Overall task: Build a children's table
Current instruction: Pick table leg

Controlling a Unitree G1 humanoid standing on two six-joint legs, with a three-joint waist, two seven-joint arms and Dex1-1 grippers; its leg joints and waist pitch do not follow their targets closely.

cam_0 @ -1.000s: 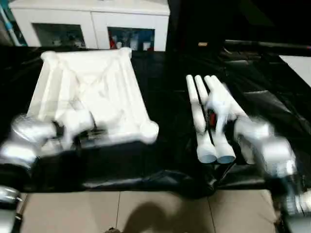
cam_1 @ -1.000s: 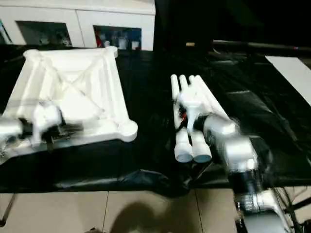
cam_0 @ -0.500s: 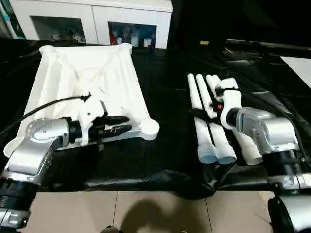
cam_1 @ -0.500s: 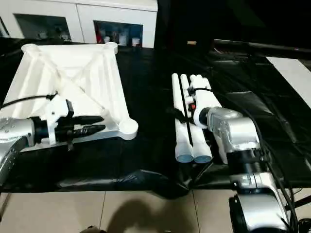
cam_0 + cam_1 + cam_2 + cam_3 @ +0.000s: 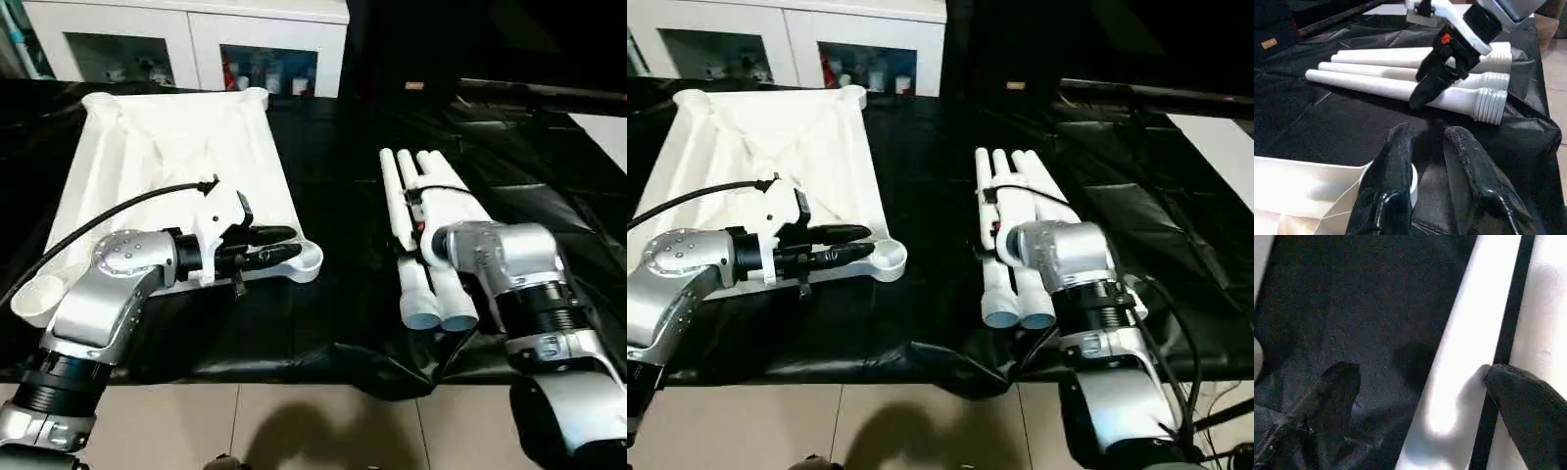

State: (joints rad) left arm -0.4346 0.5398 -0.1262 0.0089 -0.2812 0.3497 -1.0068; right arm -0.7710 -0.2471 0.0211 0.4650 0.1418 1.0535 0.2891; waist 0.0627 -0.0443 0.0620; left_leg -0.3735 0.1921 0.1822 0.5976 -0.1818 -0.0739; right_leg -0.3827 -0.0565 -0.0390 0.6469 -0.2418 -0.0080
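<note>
Worktop [image 5: 333, 196]: covered in black sheeting, carrying all parts; pale tiled floor [image 5: 323, 431] along its near edge.

Table top [image 5: 176, 166]: white plastic square, lying underside up with ribs showing, at about 10 o'clock in the head views; round sockets at the corners.

Near corner socket [image 5: 888, 258]: the corner of the table top closest to the legs, at about 8 o'clock from scene centre.

Legs [image 5: 423, 235]: long white tapered tubes lying side by side at about 3 o'clock, well apart from the table top; thin ends point to 12 o'clock, wide open ends [image 5: 439, 315] to 6 o'clock. Ribbed collars on the wide ends are plain in the left wrist view [image 5: 1491, 100].

Left gripper [image 5: 284, 247]: reaching toward 3 o'clock over the near edge of the table top, black fingers [image 5: 1396, 166] just beside the near corner socket; jaws slightly parted, grasping nothing.

Right gripper [image 5: 1432, 85]: lowered onto the bundle of legs; jaws released and spread, one finger [image 5: 1528, 406] resting against a white leg, the other finger [image 5: 1334, 391] over the black sheeting beside it; nothing clamped.

Cabinet [image 5: 186, 39]: white, glass-fronted, beyond the worktop at 11 o'clock.

White board [image 5: 1225, 147]: flat, at the worktop's edge near 2 o'clock.
</note>
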